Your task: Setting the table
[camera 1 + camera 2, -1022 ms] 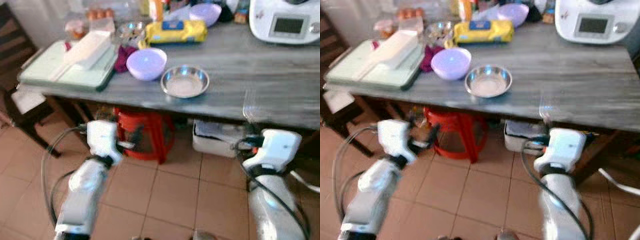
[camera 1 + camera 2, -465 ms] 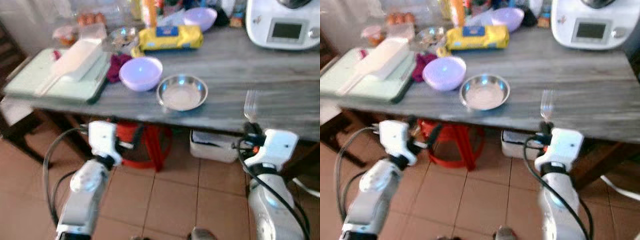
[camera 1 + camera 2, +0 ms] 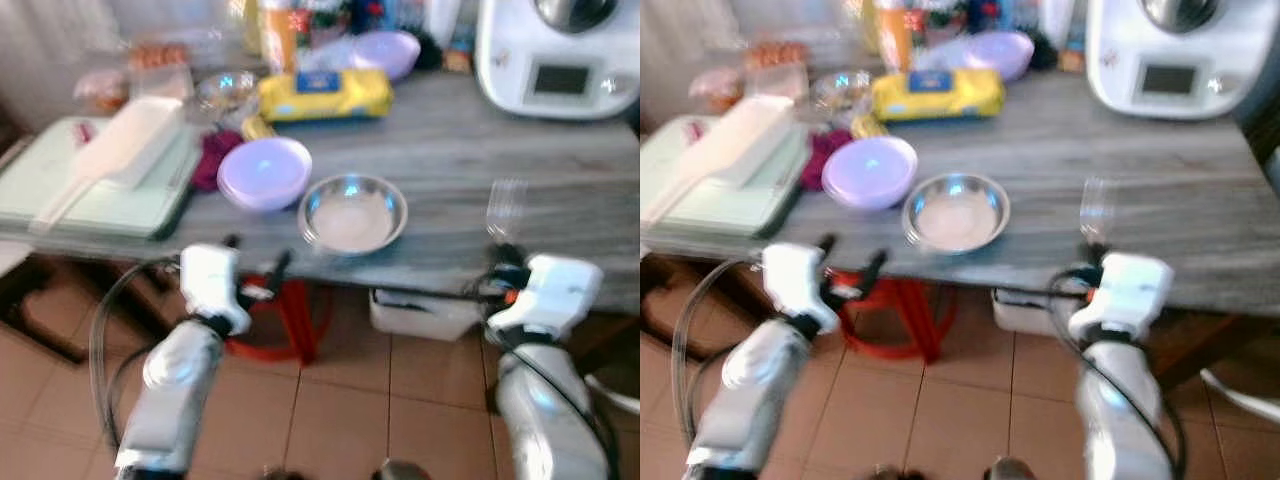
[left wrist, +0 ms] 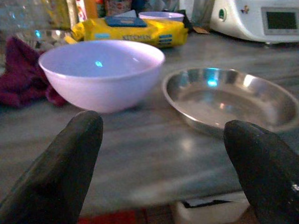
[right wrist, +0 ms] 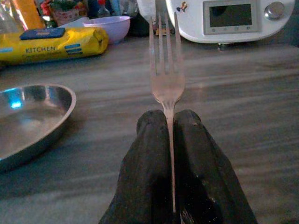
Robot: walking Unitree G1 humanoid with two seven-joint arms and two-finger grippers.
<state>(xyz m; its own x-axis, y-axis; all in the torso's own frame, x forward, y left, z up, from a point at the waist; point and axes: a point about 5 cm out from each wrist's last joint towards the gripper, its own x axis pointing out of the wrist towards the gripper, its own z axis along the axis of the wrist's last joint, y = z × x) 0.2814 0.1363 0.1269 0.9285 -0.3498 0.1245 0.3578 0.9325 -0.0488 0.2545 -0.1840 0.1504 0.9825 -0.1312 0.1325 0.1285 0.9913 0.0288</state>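
The right gripper [image 5: 169, 122] is clamped on a fork [image 5: 166, 74], tines up, at the grey table [image 3: 470, 150] edge, approx 3 o'clock from the steel dish [image 3: 352, 212], while the left gripper [image 4: 159, 140] hangs spread wide just above the edge, w/ the purple bowl [image 4: 102, 72] at 11 o'clock.

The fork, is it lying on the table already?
No, the right claw holds the fork by its handle, prongs out above the table.
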